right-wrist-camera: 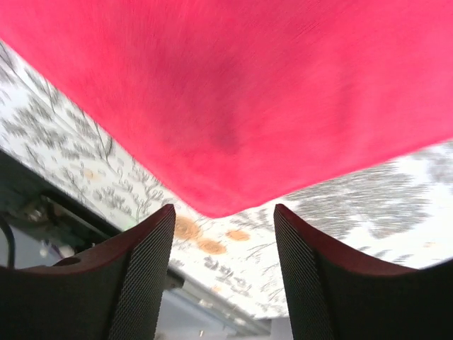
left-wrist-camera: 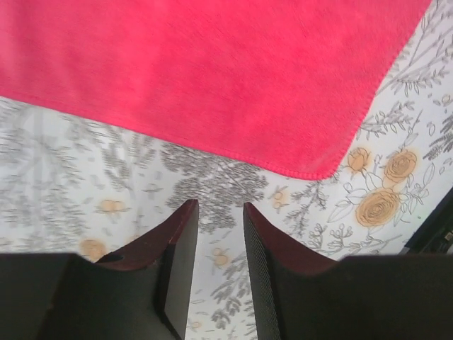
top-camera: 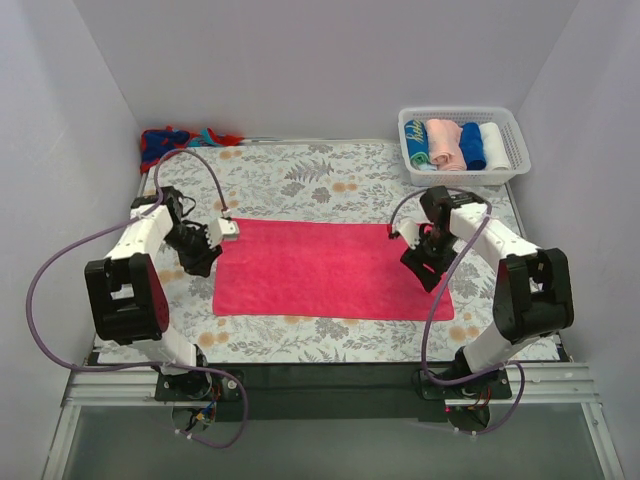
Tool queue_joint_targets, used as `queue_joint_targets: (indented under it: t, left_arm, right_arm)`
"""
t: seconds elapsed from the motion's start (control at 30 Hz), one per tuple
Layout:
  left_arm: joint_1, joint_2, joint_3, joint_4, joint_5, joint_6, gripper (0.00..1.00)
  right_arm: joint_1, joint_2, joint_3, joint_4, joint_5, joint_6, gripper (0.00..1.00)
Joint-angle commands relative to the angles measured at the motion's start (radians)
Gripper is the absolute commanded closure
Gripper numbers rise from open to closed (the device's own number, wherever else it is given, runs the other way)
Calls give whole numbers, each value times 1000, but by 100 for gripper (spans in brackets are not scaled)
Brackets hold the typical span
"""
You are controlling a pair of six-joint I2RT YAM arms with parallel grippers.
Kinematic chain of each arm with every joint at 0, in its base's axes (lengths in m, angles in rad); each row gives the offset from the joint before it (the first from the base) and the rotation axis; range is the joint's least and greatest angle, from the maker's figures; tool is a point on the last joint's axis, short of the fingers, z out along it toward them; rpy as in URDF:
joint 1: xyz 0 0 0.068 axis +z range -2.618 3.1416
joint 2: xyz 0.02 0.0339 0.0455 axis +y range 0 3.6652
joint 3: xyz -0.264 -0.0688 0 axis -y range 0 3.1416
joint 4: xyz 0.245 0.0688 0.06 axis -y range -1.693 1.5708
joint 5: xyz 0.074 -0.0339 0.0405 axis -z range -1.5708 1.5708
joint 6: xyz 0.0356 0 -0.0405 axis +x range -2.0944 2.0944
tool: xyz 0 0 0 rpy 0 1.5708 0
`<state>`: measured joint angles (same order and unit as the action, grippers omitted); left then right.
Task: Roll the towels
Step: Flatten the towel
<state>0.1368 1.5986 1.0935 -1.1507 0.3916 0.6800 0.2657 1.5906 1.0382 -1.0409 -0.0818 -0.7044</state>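
Note:
The hot-pink towel (top-camera: pixel 330 268) lies flat and spread out in the middle of the floral table cloth (top-camera: pixel 300 175). The red towel with blue marks and a teal side (top-camera: pixel 175 143) lies bunched at the back left corner. My left gripper (top-camera: pixel 205 250) hovers just off the pink towel's left edge. Its jaws are slightly apart and empty (left-wrist-camera: pixel 221 212), with a towel corner (left-wrist-camera: pixel 212 71) ahead of them. My right gripper (top-camera: pixel 425 262) is over the towel's right edge, wide open and empty (right-wrist-camera: pixel 225 212), with a towel corner (right-wrist-camera: pixel 233 92) just ahead.
A white slotted basket (top-camera: pixel 515 150) at the back right holds several rolled towels. Grey walls enclose the table on three sides. The table's dark front edge (right-wrist-camera: pixel 42 205) shows in the right wrist view. Both arms trail purple cables.

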Motion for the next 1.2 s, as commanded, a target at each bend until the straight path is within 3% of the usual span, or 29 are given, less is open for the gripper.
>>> queue_joint_targets:
  t: [0.0,0.13,0.23,0.33,0.47,0.73,1.03,1.13,1.17]
  left_arm:
    - [3,27,126,-73,139,-20,69]
    - [4,92,256,44,188,-175,69]
    - [6,145,328,199,199,-350,69]
    - [6,181,384,316,201,-489,69]
    - [4,270,459,356,199,-572,68]
    - [7,368,551,364,201,-639,63]
    - [7,399,565,361,178,-646,59]
    - [9,428,577,361,176,-651,59]
    - [7,438,583,359,174,-651,59]
  right_arm:
    - [-46,-12,193,-50,-145,20,45]
    - [-114,69,331,22,-122,83,53]
    - [-181,169,449,106,-82,178,67]
    - [-227,273,557,146,-55,241,71]
    - [-247,364,634,185,-33,261,71]
    - [-253,509,697,226,-94,278,68]
    - [-253,578,662,260,-128,299,66]
    - [-250,585,654,271,-142,304,70]
    - [-250,585,654,269,-142,304,76]
